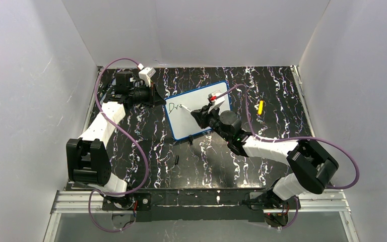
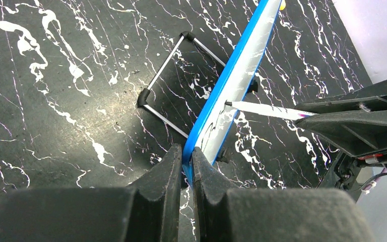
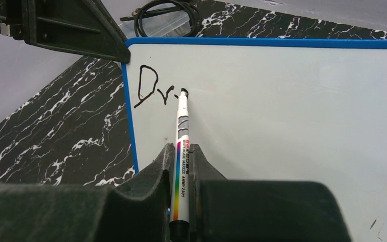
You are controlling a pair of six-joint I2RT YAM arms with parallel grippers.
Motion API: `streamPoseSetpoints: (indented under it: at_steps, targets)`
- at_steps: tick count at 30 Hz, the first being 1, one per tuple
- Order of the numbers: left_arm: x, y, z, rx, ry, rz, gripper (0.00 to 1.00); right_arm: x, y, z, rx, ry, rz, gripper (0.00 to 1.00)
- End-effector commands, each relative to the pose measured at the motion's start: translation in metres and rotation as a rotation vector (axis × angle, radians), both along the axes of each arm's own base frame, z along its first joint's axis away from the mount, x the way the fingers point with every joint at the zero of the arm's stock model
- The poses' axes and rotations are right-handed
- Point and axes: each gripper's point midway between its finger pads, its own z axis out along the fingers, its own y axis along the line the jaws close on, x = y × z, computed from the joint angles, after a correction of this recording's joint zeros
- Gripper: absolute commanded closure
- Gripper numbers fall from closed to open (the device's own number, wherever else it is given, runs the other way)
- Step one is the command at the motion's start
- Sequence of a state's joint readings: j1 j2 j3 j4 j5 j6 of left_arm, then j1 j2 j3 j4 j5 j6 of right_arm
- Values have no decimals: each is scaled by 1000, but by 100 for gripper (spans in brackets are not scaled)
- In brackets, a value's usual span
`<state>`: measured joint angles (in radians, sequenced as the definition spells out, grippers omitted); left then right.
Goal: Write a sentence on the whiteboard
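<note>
So, near centre, a small black piece (image 1: 176, 160) lies on the table (image 1: 146, 126). Right gripper (image 3: 181, 148) is clamped on a white marker (image 3: 182, 121), tip touching the whiteboard (image 1: 187, 126), which stands mid-table, propped at a tilt. The sentence (image 3: 153, 91) reads "Dr" plus a partial letter, top left. Left gripper (image 2: 187, 150) pinches the board's blue rim at its far-left corner. Yellow item (image 1: 260, 107) lies far right.

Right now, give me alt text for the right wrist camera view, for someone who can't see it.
The right gripper holds a white marker, tip on the whiteboard just after handwritten letters "Dr". The left gripper pinches the board's upper-left corner above a black marbled table.
</note>
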<state>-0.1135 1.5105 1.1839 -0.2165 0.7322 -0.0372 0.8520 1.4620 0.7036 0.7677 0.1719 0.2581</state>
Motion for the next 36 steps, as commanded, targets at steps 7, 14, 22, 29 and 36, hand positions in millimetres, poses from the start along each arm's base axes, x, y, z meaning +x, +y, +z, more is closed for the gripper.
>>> streamPoseSetpoints:
  at_steps: [7, 14, 22, 29, 36]
  targets:
    - [-10, -4, 15, -21, -27, -24, 100, 2, 7, 8, 30, -22, 24, 99]
    - [-10, -4, 15, -20, -27, -24, 100, -5, 1, -12, 8, 22, 27, 99]
    - [-9, -4, 15, -20, -27, -25, 100, -4, -4, -14, 0, 24, 6, 99]
    - [-9, -5, 15, -21, -26, -26, 100, 0, -14, -2, 3, -9, -46, 99]
    - [-9, -4, 15, -22, -24, -25, 100, -4, -17, 15, 24, -42, -34, 99]
